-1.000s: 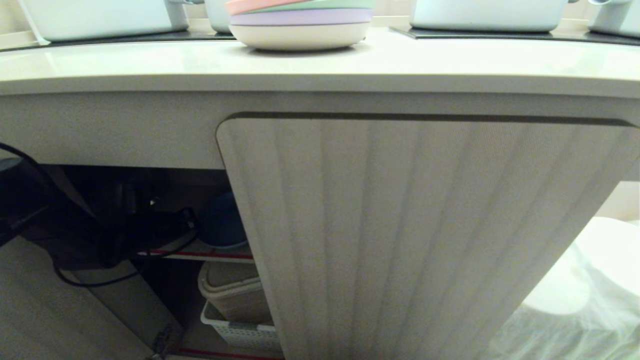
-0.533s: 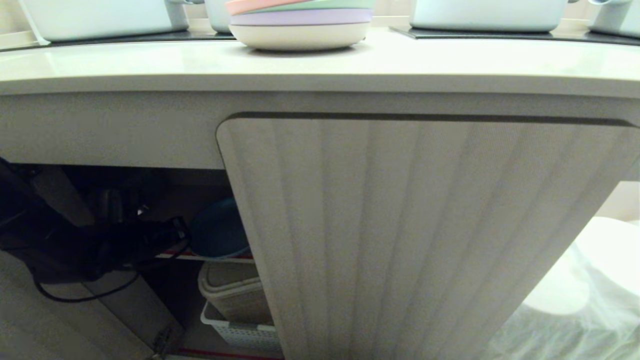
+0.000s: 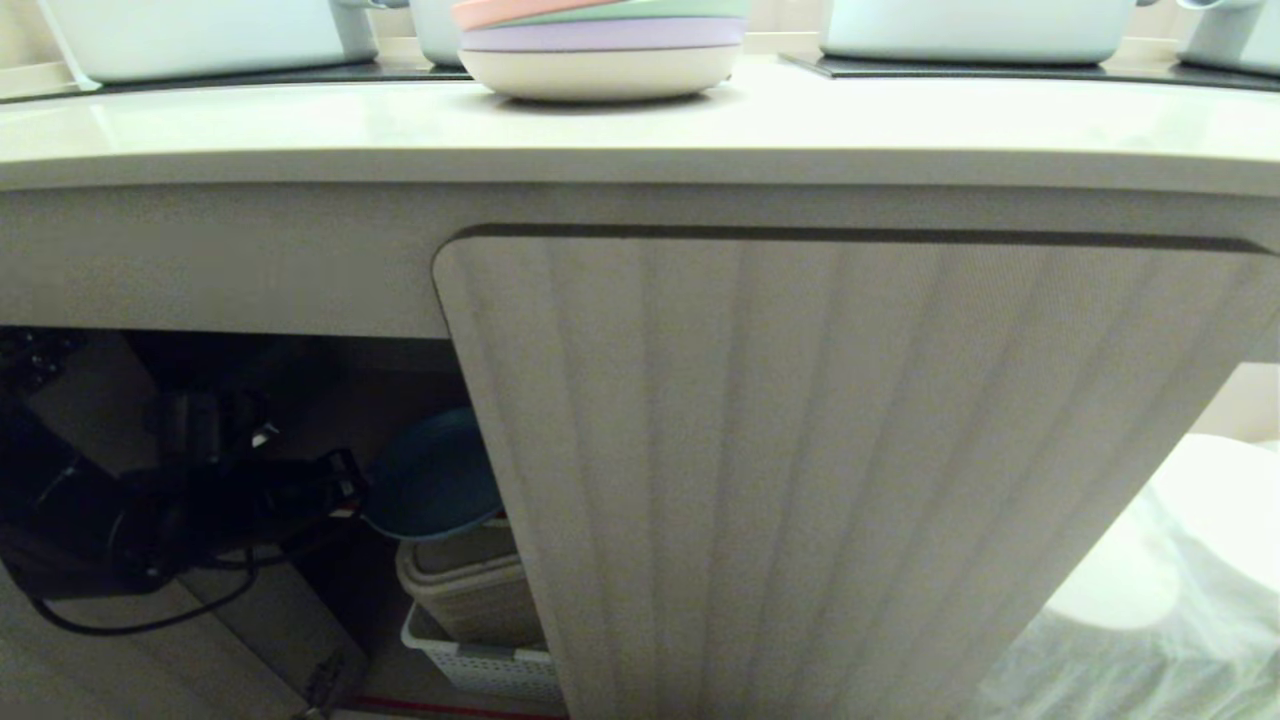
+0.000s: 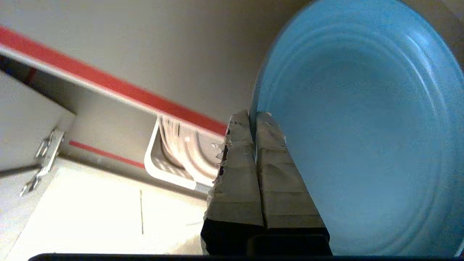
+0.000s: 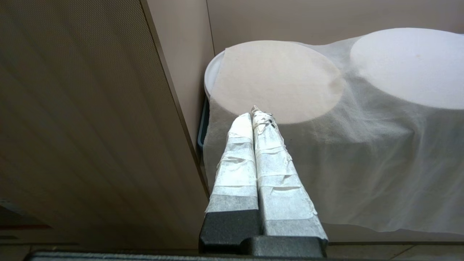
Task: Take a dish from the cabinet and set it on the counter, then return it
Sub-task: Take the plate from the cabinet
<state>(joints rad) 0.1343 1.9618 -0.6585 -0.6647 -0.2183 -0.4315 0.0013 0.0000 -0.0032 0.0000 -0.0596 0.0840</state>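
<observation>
The dish (image 4: 362, 127), a light-blue plate, is tilted in the open left side of the cabinet (image 3: 820, 480). In the head view the dish (image 3: 435, 490) shows dark blue beside the closed ribbed door. My left gripper (image 4: 252, 116) is shut on the dish's rim, one taped finger on each face; from the head camera the left gripper (image 3: 345, 490) is a dark shape inside the opening. The counter (image 3: 640, 130) runs across above. My right gripper (image 5: 255, 114) is shut and empty, parked beside the closed door.
A pink-topped stack of pastel plates (image 3: 600, 45) stands on the counter between pale pots. Below the dish sit a beige container (image 3: 465, 580) and a white basket (image 3: 480, 660). The red-edged shelf (image 4: 108, 83) and a hinge (image 4: 43, 159) are close. White cloth-covered things (image 5: 326, 108) lie to the right.
My left arm has drawn back a little, bringing the dish with it. The dish has come off the shelf and now hides the shelf's red edge.
</observation>
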